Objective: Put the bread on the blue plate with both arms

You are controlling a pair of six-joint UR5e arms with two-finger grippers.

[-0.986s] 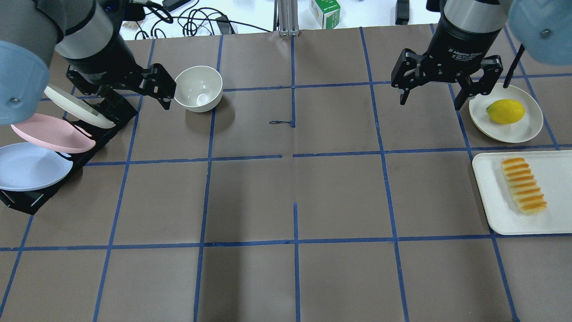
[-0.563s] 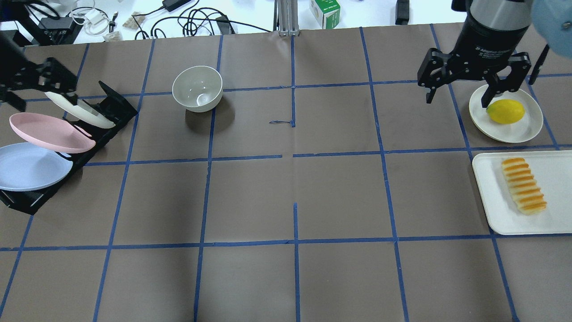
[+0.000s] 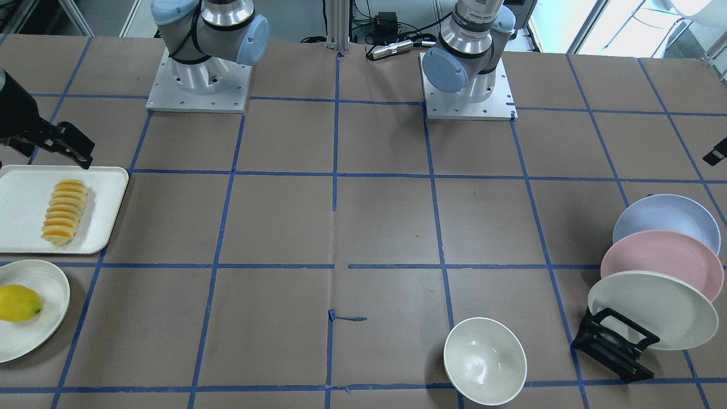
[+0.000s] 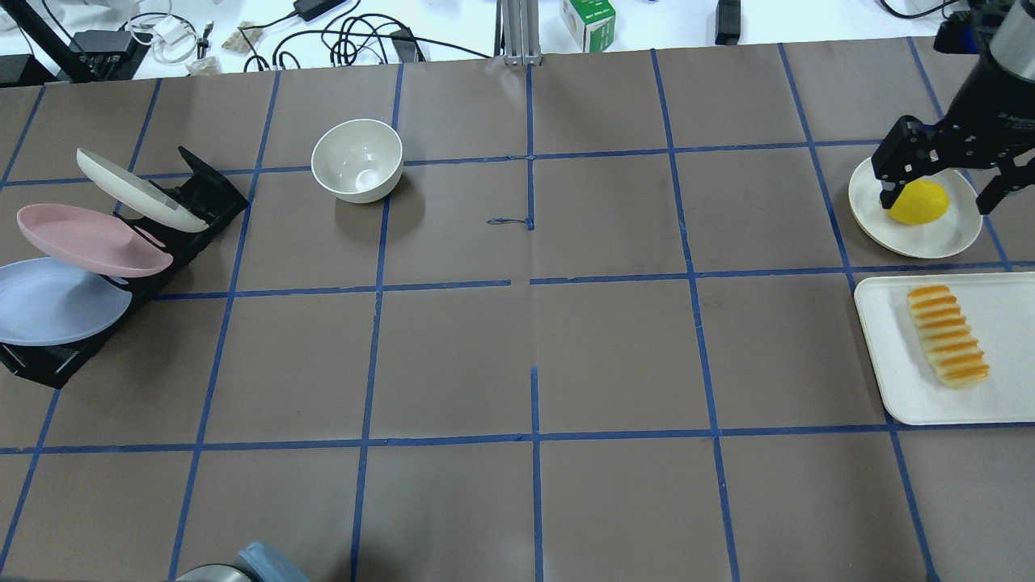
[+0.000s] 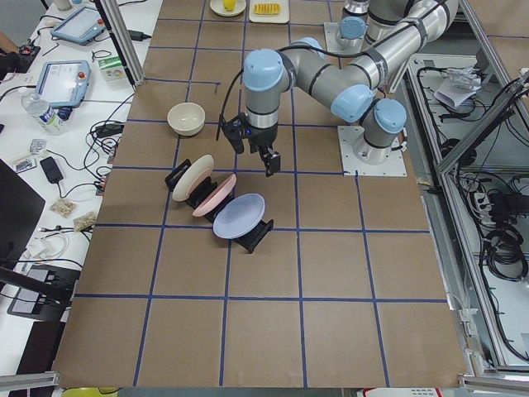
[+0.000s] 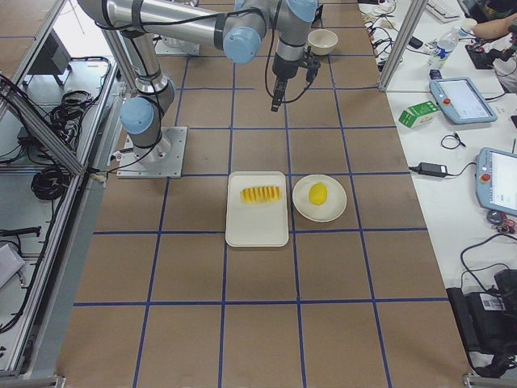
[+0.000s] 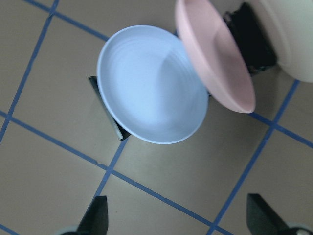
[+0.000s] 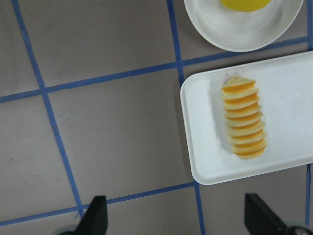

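left gripper [image 7: 178, 218] hung wide open, empty, near the blue plate [image 7: 151, 85]; right gripper [image 4: 938, 202] likewise near the bread [image 4: 948, 335].

Brown-papered table [image 4: 614, 356] gridded with blue tape [image 4: 534, 437], white side bench [image 4: 663, 20] strewn with black cables [image 4: 356, 40], teach pendants [image 5: 62, 81], green carton [image 4: 588, 22], aluminium post [image 4: 517, 32], bright windows [image 3: 630, 23] behind.

bread [image 4: 948, 335]: on tray [image 4: 889, 380], at right table edge
lemon [image 4: 922, 206]: on small plate [image 4: 942, 242], just beyond tray
rack [image 4: 210, 194]: left edge, holding three plates
nearest plate [image 4: 57, 303]: rack's robot-side end
bowl [image 4: 357, 160]: right of rack, apart
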